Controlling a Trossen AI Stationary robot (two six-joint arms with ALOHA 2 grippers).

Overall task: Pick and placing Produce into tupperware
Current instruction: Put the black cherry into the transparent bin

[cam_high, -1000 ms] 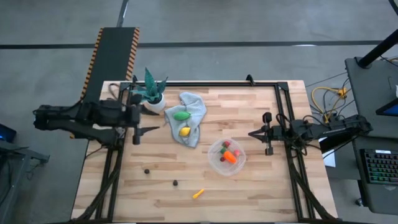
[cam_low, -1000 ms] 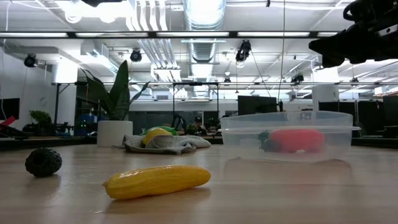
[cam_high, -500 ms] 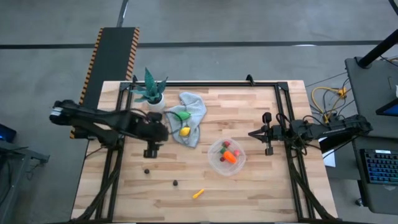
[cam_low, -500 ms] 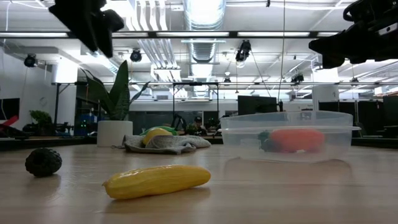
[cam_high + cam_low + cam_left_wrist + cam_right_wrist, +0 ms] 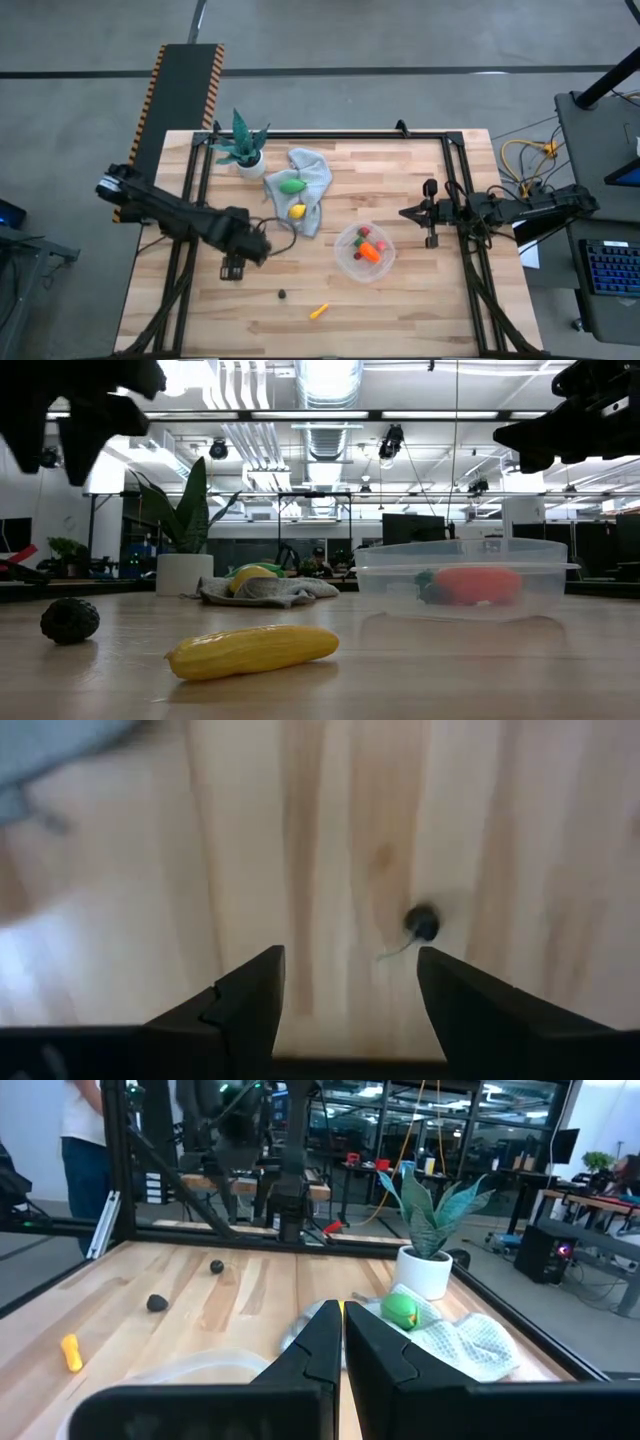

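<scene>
The clear round tupperware [image 5: 365,251] stands right of the table's middle, holding the orange carrot [image 5: 371,254], red bits and a small green piece. The yellow lemon [image 5: 297,211] and a green piece [image 5: 292,186] lie on the grey cloth. The yellow-orange sliver [image 5: 318,311] and one dark berry [image 5: 281,294] lie near the near edge. My left gripper [image 5: 233,268] hangs open above a second dark berry [image 5: 424,923], which it covers in the high view. My right gripper [image 5: 405,213] waits shut, in the air right of the tupperware.
A potted plant [image 5: 243,150] stands at the far left corner beside the grey cloth [image 5: 305,190]. A black frame rail [image 5: 455,200] runs along the table's right side. Bare wood lies between the berries and the tupperware. A person [image 5: 85,1140] stands beyond the table.
My left arm has swung from the table's far left side toward the near edge and the middle, and has come down over the dark berry, with its fingers pointing down. It has come into the low view's upper left. Nothing else has moved.
</scene>
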